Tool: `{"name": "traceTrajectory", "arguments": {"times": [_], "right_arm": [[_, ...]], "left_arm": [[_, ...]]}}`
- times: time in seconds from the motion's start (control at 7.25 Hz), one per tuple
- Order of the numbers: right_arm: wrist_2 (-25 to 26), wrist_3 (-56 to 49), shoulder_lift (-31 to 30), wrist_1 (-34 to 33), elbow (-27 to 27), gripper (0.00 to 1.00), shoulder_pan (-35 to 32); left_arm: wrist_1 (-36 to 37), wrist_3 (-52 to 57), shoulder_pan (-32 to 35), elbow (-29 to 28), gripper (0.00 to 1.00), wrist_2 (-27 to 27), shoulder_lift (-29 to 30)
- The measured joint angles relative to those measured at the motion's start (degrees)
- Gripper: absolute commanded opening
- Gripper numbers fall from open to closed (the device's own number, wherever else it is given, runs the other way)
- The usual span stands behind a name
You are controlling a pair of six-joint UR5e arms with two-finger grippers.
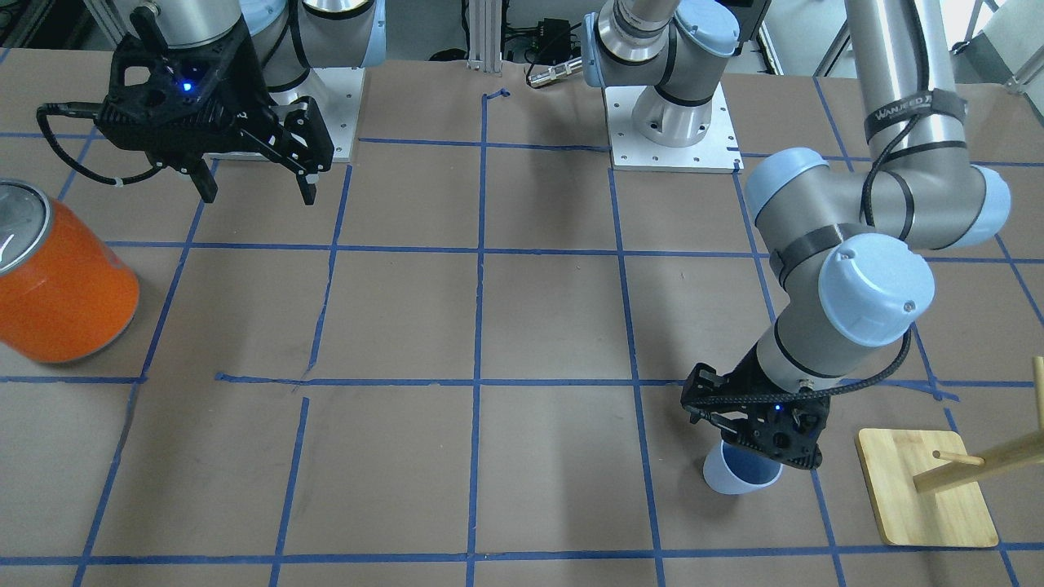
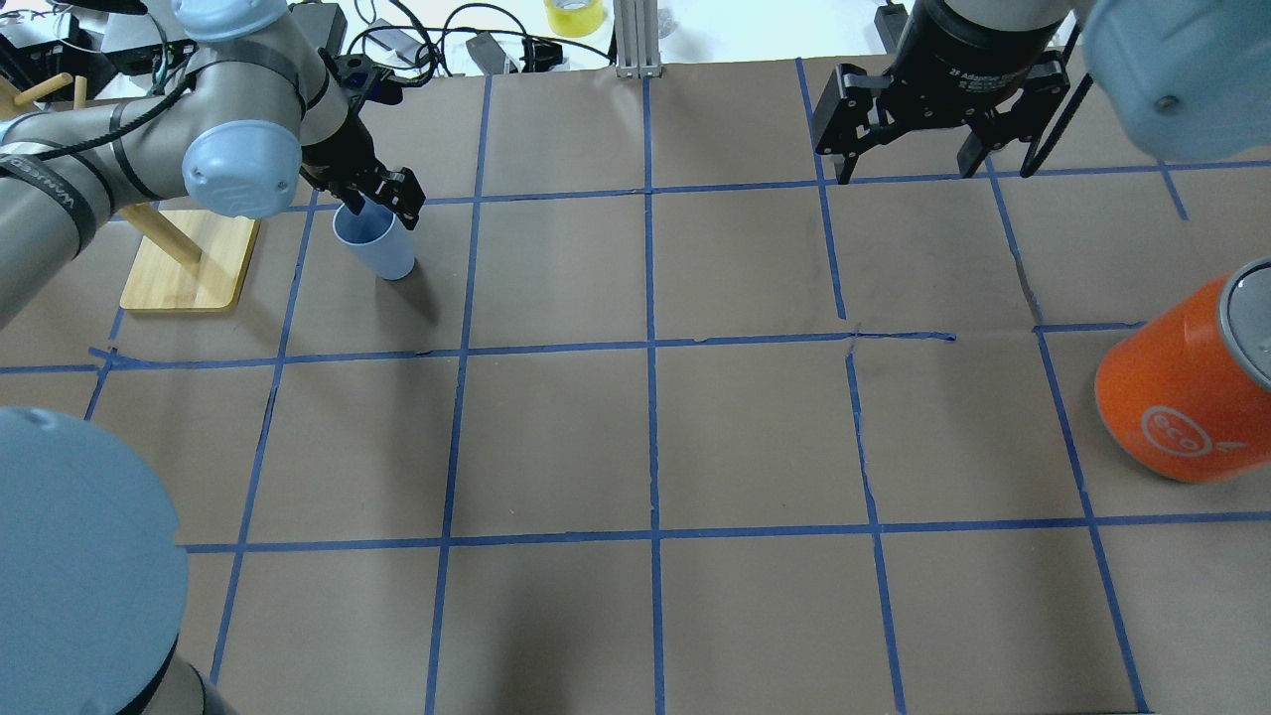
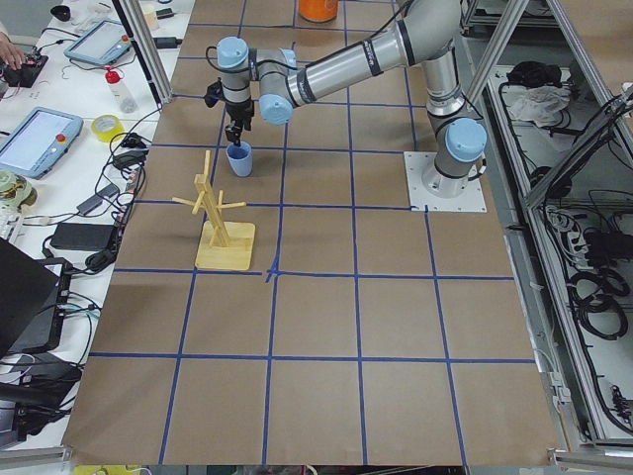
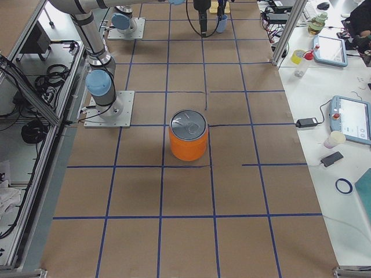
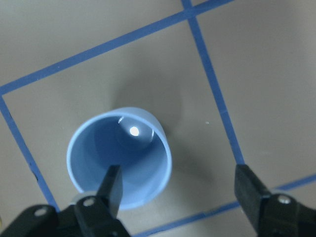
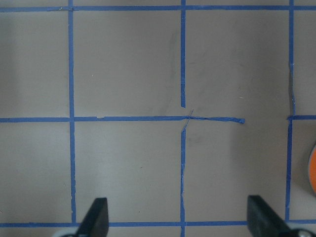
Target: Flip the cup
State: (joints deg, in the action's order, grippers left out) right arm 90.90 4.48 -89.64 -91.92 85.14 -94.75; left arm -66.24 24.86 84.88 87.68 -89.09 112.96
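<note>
Cup: the pale blue cup (image 5: 118, 158) stands mouth up on the surface (image 1: 538, 326), its blue inside open to the wrist camera.
Cup's place: inside one taped square on the robot's left half, close to the square's middle and near the wooden peg stand (image 1: 922, 489), apart from it.
Left gripper: the left gripper (image 5: 178, 172) hangs directly over the cup with its jaws spread wide, holding nothing.
Left fingers: one finger (image 5: 112, 185) lies across the cup's near rim and over its mouth; the other is outside the cup, over bare paper. Whether the first finger touches the rim cannot be told.
Right gripper: the right gripper (image 1: 259, 196) hovers above the surface near its own base, jaws wide apart and empty.
Orange can: the orange can (image 2: 1182, 397) stands upright with its silver top up on the robot's right side, well apart from the cup.
Surface: brown paper marked in squares with blue tape.
</note>
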Motion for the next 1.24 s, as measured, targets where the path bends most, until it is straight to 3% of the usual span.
{"name": "traceTrajectory", "arguments": {"times": [0.69,1.24], "right_arm": [[0.0,0.0,0.0,-0.1,-0.1,1.00,0.0],[-0.1,0.0,0.1,-0.1,-0.1,1.00,-0.1]], "left_arm": [[-18.1,-21.9,5.7,0.1,1.00,-2.4,-17.9],[-23.2,-25.6,7.8,1.0,1.00,-2.3,-26.7]]}}
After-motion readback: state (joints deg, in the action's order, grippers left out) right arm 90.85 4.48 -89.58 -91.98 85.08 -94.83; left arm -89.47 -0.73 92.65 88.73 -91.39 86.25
